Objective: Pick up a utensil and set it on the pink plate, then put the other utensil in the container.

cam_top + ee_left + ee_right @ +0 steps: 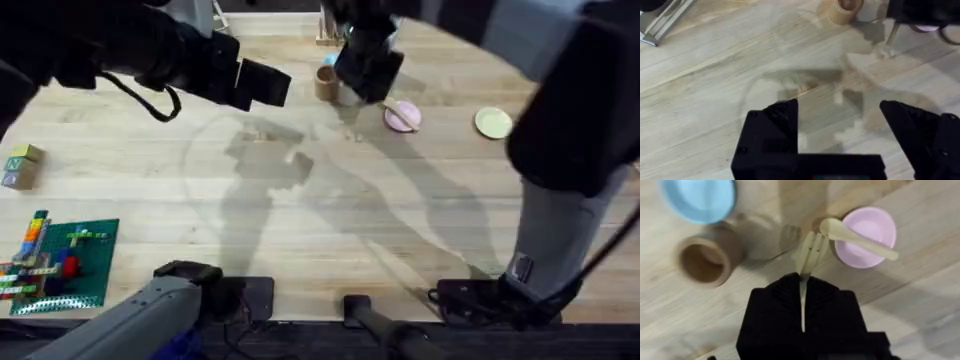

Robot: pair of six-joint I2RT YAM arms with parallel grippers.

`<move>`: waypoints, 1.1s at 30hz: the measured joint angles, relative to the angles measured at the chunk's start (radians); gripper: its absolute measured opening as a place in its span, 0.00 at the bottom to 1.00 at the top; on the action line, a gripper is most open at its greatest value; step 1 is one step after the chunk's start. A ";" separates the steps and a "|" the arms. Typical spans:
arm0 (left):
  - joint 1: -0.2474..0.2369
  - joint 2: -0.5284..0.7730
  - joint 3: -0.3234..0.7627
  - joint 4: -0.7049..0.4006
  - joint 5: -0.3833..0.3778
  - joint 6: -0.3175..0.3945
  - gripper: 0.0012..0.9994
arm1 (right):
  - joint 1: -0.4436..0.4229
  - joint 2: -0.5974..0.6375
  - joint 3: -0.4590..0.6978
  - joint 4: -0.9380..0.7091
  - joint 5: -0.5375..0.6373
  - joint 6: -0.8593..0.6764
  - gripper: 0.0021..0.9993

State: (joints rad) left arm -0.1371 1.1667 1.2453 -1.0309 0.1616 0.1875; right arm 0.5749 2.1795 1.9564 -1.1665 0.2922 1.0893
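Pale wood pinched in my right gripper [802,287]: the fork [809,260] hangs tines-out from jaws clamped tight on its handle, above the counter [920,305] between the brown container [707,260] and the pink plate [866,236]. The spoon [857,235] already lies across that plate. My left gripper [840,125] hovers wide open, holding nothing. The risk now: the container's mouth is narrow, so a slightly off release bounces the fork off the rim or tips the cup.
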 joint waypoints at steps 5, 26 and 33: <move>0.000 0.000 0.000 -0.001 0.000 0.000 0.99 | -0.022 -0.082 0.000 0.017 0.007 -0.099 0.03; 0.083 0.006 0.000 0.000 0.144 0.438 0.84 | -0.176 -0.196 0.026 0.213 -0.420 -0.736 0.03; 0.276 0.112 0.001 0.018 0.395 0.628 0.85 | -0.223 -0.196 0.027 0.229 -0.597 -0.919 0.03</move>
State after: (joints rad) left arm 0.1387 1.2783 1.2461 -1.0127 0.5564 0.8156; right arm 0.3521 1.9831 1.9838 -0.9371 -0.3049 0.1706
